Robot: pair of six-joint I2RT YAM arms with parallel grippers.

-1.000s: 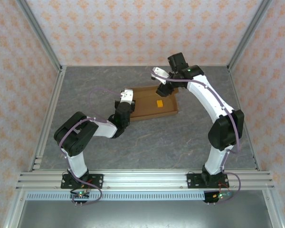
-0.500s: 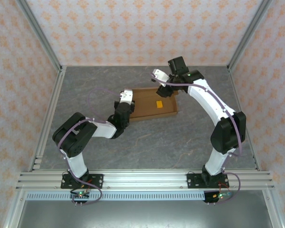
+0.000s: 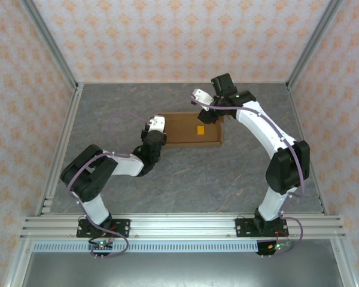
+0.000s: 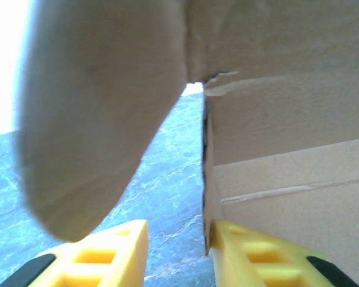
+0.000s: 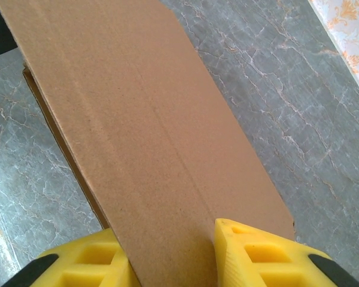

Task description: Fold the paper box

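- Top view: the paper box [image 3: 182, 128] lies on the table [image 3: 185, 179] in the upper middle of the frame. It forms a shallow open tray, with an orange block [image 3: 200, 130] inside it.
- Top view: the left gripper [image 3: 159, 125] is at the tray's left end and the right gripper [image 3: 209, 115] at its upper right corner. The finger gap cannot be read from here.
- Left wrist view: the left gripper [image 4: 178, 254] has its fingers [image 4: 102, 257] apart at the lower edge, with bare table between them. An upright cardboard edge stands just beside the right-hand finger, unclamped.
- Left wrist view: a rounded flap [image 4: 102, 107] hangs blurred at the upper left. A ragged cut shows at the top centre where flap and wall meet.
- Right wrist view: the right gripper [image 5: 170, 257] has its fingers partly open. A flat panel [image 5: 137, 113] of the box runs from the gap to the upper left. Whether the fingers press on it cannot be told.
- Right wrist view: a faint crease [image 5: 161, 119] runs lengthwise down the panel.
- Handling, as a judgement: the card is light and thin. It is stiff across a panel but gives readily along a crease. It is likely to slide on the smooth table and to tear at the die-cut corners.
- Grip points, as a judgement: take hold at a free flap edge, well away from the cuts. Brace the opposite wall with the other gripper.
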